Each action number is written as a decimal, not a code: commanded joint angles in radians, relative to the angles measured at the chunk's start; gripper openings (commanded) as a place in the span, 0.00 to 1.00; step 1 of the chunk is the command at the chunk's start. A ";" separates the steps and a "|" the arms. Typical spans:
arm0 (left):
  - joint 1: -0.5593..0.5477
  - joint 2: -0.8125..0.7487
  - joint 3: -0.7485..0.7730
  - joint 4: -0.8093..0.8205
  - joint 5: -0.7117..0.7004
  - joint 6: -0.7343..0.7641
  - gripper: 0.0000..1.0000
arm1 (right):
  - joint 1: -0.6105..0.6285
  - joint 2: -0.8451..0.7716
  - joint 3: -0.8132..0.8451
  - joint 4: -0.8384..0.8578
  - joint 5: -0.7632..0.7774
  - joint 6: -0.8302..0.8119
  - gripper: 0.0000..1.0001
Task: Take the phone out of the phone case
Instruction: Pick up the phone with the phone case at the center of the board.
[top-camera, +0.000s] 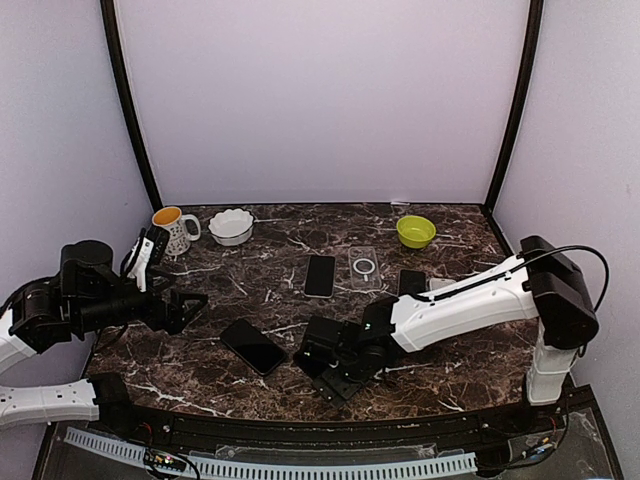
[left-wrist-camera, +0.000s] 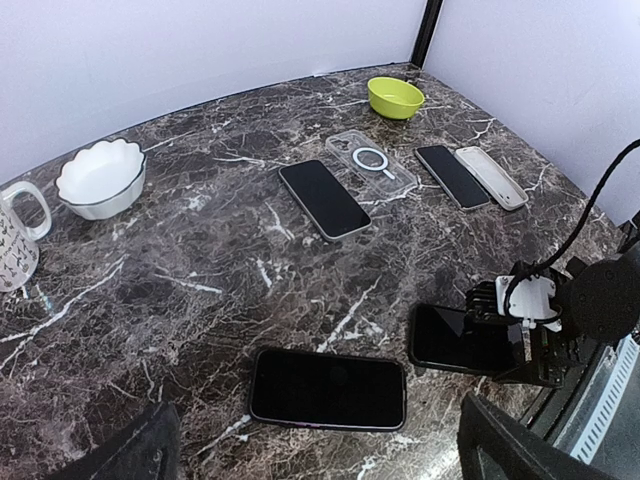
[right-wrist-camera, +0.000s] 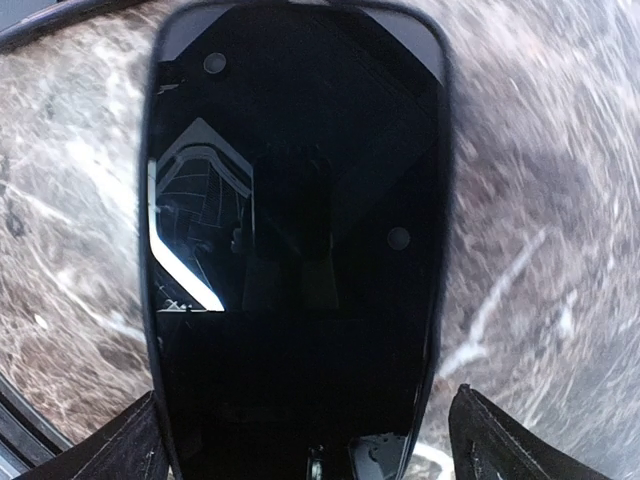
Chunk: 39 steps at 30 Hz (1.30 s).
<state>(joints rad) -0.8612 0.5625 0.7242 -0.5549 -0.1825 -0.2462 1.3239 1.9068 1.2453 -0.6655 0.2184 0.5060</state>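
Top view: the right gripper is low over the marble table at about 6 o'clock. It's one dark lump, so from up here I can't separate it from whatever is under it. The left gripper hangs at 9 o'clock with its fingers apart and nothing in them. A bare phone lies flat between the two.

Left wrist view: here the object shows up. It's the cased phone at 4 o'clock, sticking out of the right claw with a sliver of shadow under it, but it's lying on the table. The clear case and the pale case sit up at 1 o'clock, each with a phone beside it. The left fingers frame the bottom corners, spread wide.

Right wrist view: the screen fills the frame and is sharp while the marble behind is smeared. The phone lies between the spread fingers at the 6 o'clock end. The dark rim looks like the case, but I can't swear to it.

To do this step well, I'd close the right grip on the case sides and stay low. Then bring the left claw in on a free corner at the 12 o'clock end and peel there first, not pull straight. Squeezing too hard would just lock the phone in.
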 joint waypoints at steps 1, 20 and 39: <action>0.003 0.012 -0.011 0.012 -0.017 0.006 0.99 | 0.000 -0.066 -0.099 0.098 -0.006 0.131 0.97; 0.003 0.028 -0.007 0.004 -0.043 -0.001 0.99 | 0.075 0.011 -0.263 0.318 0.101 0.194 0.96; 0.003 0.097 0.025 0.014 0.072 -0.022 0.99 | 0.080 -0.023 -0.473 0.568 0.087 0.131 0.57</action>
<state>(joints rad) -0.8612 0.6167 0.7242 -0.5545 -0.2005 -0.2478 1.4010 1.8133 0.8589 -0.0036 0.4564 0.6178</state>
